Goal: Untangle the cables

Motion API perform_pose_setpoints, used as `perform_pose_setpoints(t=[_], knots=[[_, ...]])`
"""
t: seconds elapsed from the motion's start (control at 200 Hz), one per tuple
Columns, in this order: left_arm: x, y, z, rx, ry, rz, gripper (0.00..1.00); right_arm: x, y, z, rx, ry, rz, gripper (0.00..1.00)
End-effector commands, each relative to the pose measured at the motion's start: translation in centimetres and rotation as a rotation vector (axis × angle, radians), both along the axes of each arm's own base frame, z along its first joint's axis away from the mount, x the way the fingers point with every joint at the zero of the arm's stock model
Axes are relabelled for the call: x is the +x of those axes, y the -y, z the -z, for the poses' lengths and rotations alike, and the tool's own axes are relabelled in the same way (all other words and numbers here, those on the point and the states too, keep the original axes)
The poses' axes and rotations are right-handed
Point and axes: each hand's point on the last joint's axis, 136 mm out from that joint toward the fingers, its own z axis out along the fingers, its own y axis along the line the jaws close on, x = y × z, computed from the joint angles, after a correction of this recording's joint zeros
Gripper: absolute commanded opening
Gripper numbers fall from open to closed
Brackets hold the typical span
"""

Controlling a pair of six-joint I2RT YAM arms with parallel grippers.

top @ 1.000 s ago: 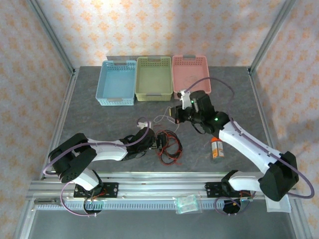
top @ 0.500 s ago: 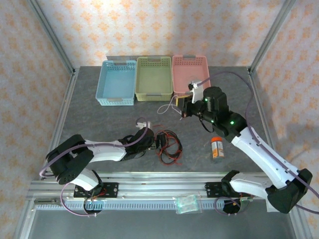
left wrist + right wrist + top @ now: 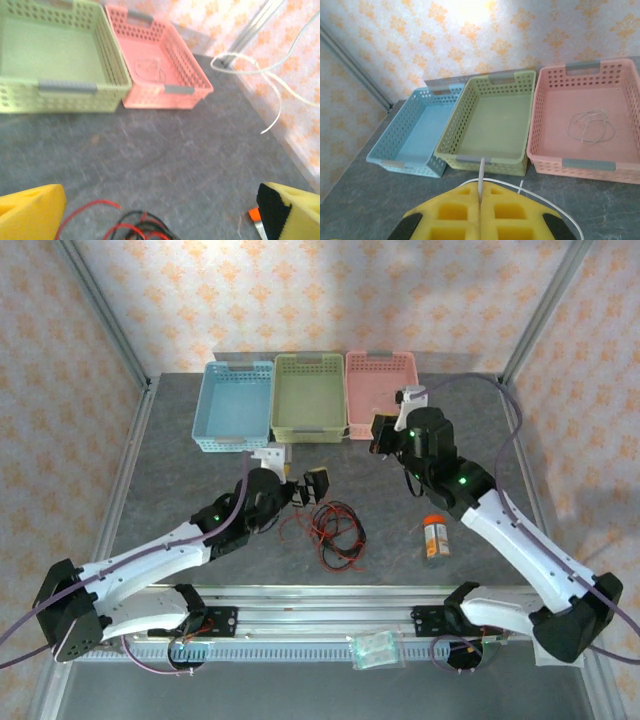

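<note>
A tangle of red and black cables [image 3: 336,530] lies on the grey table; its top edge appears as red and black loops [image 3: 135,227] low in the left wrist view. My left gripper [image 3: 301,481] hovers just behind it, open, nothing between its yellow pads [image 3: 35,210]. My right gripper [image 3: 381,435] is raised in front of the pink basket [image 3: 381,358], shut on a pale whitish cable [image 3: 480,172] that sticks up between its pads and trails off right. That cable [image 3: 250,65] hangs in the air. Another pale coil [image 3: 590,125] lies in the pink basket.
A blue basket [image 3: 232,443] and a green basket [image 3: 310,432] stand beside the pink one along the back. An orange-capped bottle [image 3: 434,537] lies right of the tangle. A small clear bag [image 3: 372,650] rests on the front rail.
My left gripper lifted off the tangle, rose almost straight up, and stands open. My right gripper carried the pale cable back and right toward the pink basket.
</note>
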Motion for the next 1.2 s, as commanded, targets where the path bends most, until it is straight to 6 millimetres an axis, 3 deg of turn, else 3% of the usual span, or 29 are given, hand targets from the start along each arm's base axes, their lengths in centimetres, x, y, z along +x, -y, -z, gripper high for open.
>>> perform_pose_setpoints(t=[0.0, 0.185, 0.33, 0.536, 0.671, 0.751, 0.921, 1.197], knots=[[2.3, -1.3, -0.6, 0.079, 0.022, -0.036, 0.99, 2.0, 0.0, -2.5, 0.043, 0.056, 0.063, 0.00], [6.3, 0.4, -4.0, -0.011, 0.106, -0.031, 0.99, 5.9, -0.3, -2.8, 0.062, 0.032, 0.121, 0.00], [9.2, 2.0, -4.6, -0.029, 0.130, -0.033, 0.99, 9.8, 0.1, -2.0, 0.106, -0.007, 0.158, 0.00], [12.9, 5.1, -4.5, -0.047, 0.117, 0.015, 0.99, 14.9, 0.6, -0.3, 0.058, -0.046, 0.223, 0.00], [15.5, 6.0, -4.0, -0.049, 0.102, -0.015, 0.99, 18.2, 1.1, 1.5, 0.054, -0.083, 0.271, 0.00], [16.9, 6.2, -3.8, -0.061, 0.095, -0.033, 0.99, 20.0, 1.0, 2.0, 0.065, -0.091, 0.279, 0.00], [19.4, 6.2, -2.7, -0.087, 0.068, -0.050, 0.99, 23.9, 1.2, 5.1, 0.026, -0.141, 0.341, 0.00], [20.7, 5.5, -0.8, -0.084, 0.025, -0.075, 0.99, 27.2, 2.7, 10.1, -0.016, -0.213, 0.432, 0.00]])
